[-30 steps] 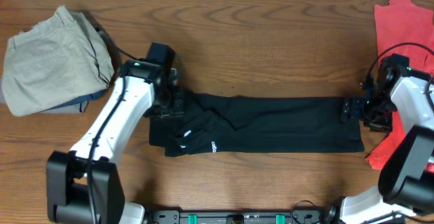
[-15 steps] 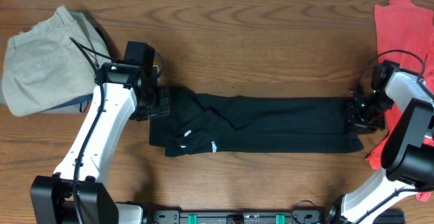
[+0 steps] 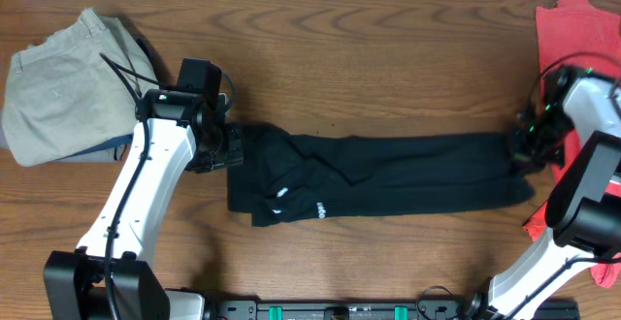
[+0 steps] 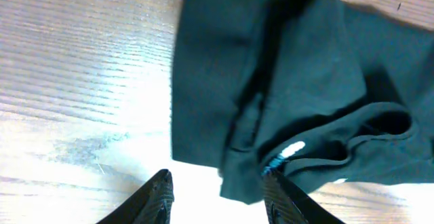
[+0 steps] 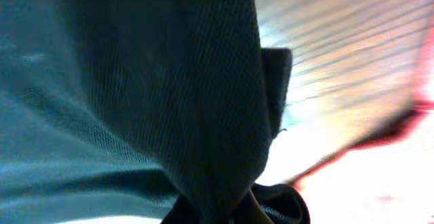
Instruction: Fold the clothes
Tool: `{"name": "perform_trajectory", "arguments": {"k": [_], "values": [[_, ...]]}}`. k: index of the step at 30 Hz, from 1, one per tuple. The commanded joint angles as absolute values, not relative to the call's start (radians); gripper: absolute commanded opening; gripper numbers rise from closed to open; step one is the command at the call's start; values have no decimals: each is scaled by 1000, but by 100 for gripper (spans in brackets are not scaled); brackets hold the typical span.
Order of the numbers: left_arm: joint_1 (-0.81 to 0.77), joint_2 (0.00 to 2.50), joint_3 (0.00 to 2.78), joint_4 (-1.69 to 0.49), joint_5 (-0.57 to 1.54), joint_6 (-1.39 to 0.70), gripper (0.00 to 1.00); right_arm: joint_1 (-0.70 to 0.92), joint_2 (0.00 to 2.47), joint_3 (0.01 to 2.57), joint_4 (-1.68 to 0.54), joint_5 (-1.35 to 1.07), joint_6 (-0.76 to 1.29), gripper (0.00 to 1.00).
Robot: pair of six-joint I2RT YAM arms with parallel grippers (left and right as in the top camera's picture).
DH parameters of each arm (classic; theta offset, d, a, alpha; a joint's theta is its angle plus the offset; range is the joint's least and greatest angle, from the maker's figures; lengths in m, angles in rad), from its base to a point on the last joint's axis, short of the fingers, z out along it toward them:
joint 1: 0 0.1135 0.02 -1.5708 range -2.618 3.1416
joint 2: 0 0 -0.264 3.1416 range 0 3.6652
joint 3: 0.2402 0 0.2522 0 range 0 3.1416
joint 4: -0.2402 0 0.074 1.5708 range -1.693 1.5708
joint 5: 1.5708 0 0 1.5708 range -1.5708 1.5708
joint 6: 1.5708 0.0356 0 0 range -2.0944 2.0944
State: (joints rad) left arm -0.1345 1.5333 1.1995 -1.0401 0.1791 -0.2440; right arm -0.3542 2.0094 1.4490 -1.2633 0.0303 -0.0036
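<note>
The black shirt (image 3: 388,175) lies as a long narrow band across the middle of the table, small white logo marks near its left end. My right gripper (image 3: 524,150) is shut on the band's right end; in the right wrist view bunched black fabric (image 5: 135,81) fills the frame and is pinched at the bottom edge. My left gripper (image 3: 231,150) stands open at the left end. Its two fingertips (image 4: 159,197) are well apart, and a corner of the shirt (image 4: 305,81) lies by the right one. Khaki trousers (image 3: 68,87) sit folded at the back left. The coral-red garment (image 3: 582,29) lies at the far right.
The red garment runs down the right edge behind and below my right arm. A dark blue-grey layer (image 3: 114,147) pokes out under the trousers. Bare wooden tabletop (image 3: 388,58) stretches behind the shirt, and more lies in front of it.
My right gripper has shut on the shirt's right end and drawn it rightward, so the whole band slid right. My left arm moved left a second ago and has since held still.
</note>
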Motion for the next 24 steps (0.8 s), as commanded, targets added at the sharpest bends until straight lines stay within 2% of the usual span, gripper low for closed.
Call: {"name": "perform_trajectory", "arguments": {"k": [1, 19, 24], "values": [[-131, 1526, 1197, -1043, 170, -257, 45, -334, 1994, 1546, -1305, -12, -10, 1], [-131, 1526, 1197, -1077, 171, -257, 46, 163, 1943, 1536, -1377, -35, 32, 1], [-131, 1526, 1197, -1092, 171, -257, 50, 260, 1944, 1536, -1354, -35, 133, 1]]}}
